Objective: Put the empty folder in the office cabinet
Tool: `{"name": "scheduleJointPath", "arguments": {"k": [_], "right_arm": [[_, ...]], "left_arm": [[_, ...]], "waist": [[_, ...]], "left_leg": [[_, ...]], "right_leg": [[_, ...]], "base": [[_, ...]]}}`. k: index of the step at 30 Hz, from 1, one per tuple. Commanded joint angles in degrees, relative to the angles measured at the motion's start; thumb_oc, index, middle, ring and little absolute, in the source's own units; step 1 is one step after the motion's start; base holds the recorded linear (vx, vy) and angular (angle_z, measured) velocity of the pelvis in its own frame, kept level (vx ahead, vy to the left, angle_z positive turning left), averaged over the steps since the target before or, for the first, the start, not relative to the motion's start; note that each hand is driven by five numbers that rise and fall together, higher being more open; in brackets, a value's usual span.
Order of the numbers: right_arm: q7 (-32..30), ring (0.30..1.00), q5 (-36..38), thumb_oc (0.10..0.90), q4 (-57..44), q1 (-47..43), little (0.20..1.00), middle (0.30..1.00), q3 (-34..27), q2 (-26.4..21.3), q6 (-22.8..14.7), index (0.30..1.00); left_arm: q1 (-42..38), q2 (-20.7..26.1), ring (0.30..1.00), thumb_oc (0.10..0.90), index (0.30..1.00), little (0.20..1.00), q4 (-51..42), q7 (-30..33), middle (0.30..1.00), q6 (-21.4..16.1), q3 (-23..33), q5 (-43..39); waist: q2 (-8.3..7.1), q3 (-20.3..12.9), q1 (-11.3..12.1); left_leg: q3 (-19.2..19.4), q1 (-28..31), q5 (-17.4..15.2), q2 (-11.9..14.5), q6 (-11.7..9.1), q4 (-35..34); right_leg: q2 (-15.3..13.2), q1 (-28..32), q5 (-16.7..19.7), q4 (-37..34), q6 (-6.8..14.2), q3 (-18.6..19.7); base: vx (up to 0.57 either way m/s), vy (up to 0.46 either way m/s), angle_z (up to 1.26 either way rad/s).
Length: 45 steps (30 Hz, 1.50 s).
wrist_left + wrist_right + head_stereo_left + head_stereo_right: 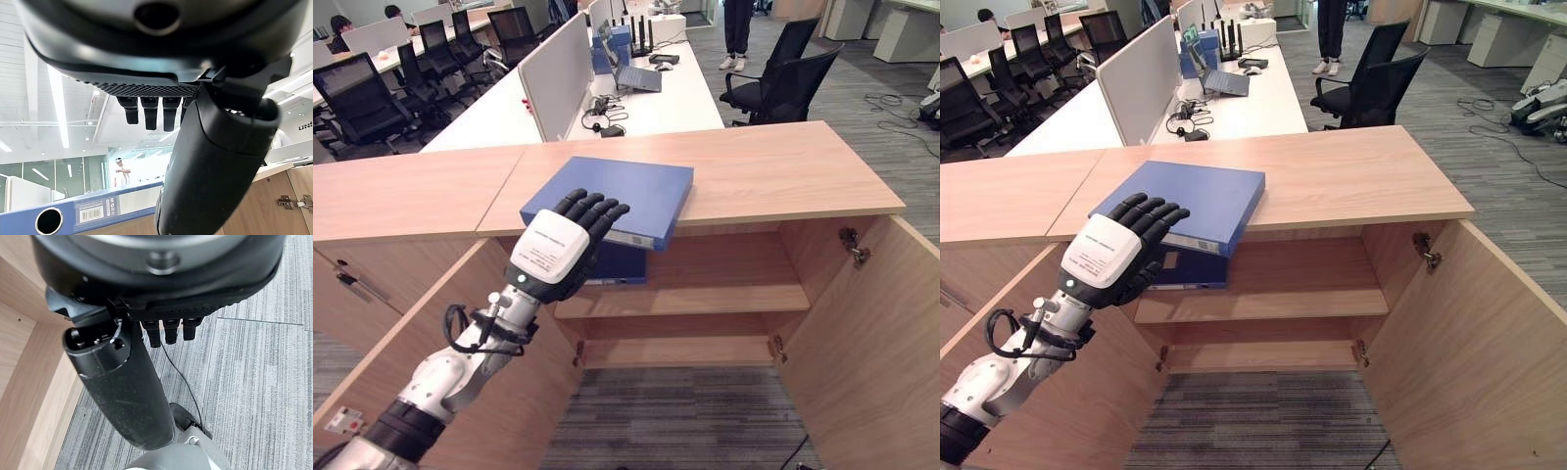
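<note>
The left robot hand (556,247) is raised in front of the open cabinet (862,323), its back toward the camera. Its fingers are straight and relaxed, and they reach to the near corner of the blue folder (622,196). They seem to touch or almost touch the cover, but nothing is grasped yet. The right robot hand (122,382) hangs low over the carpet beside the cabinet door, also released and holding nothing.

The blue folder lies flat on the cabinet top (773,166), and its near corner hangs over the front edge, above the upper shelf (705,299). A second blue folder (617,266) lies flat inside on this shelf, just under the first one.

In my judgement the main risk is the overhang. If the fingers push down on the free corner, the folder can tip and fall past the shelf to the floor. If they push forward, the folder slides away across the top. Also, open fingers on a smooth cover can slip. During insertion, the folder can hit the one already inside.
</note>
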Motion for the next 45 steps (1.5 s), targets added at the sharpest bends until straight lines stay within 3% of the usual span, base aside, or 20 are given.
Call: {"name": "scheduleJointPath", "arguments": {"k": [1,22,45], "right_arm": [[-2.33,0.900,-1.46,0.800,1.78,-4.28,0.900,0.900,-0.10,-2.04,-0.63,0.900],[-2.10,0.900,-2.13,0.800,2.53,-4.86,0.900,0.900,0.21,-2.63,-0.01,0.900],[-1.20,0.900,-2.31,0.800,1.01,-4.47,0.900,0.900,1.79,-2.63,-0.64,0.900]], "left_arm": [[-11.62,0.22,0.900,0.800,0.900,0.900,0.15,2.88,0.900,2.41,1.63,-0.05],[-18.00,-3.52,0.900,0.800,0.900,0.900,9.28,2.20,0.900,5.32,-3.55,0.65],[-27.51,-2.02,0.900,0.800,0.900,0.900,18.88,2.63,0.900,9.25,-6.77,0.89]], "waist": [[-2.04,1.26,-0.17],[-2.32,0.55,-1.66],[-2.64,-0.07,-3.18]], "left_leg": [[-0.06,4.49,-11.31,-1.29,-0.92,4.90],[0.89,5.38,-11.52,-1.56,-0.59,4.58],[2.42,5.89,-11.24,-2.06,-0.21,3.83]], "right_leg": [[2.26,4.64,-11.50,0.57,1.55,0.92],[2.31,4.85,-11.19,0.57,1.66,1.93],[1.98,4.20,-10.13,0.57,2.19,2.95]], "base": [[0.00,0.000,0.00],[0.00,0.002,-0.02],[0.00,0.005,-0.02]]}}
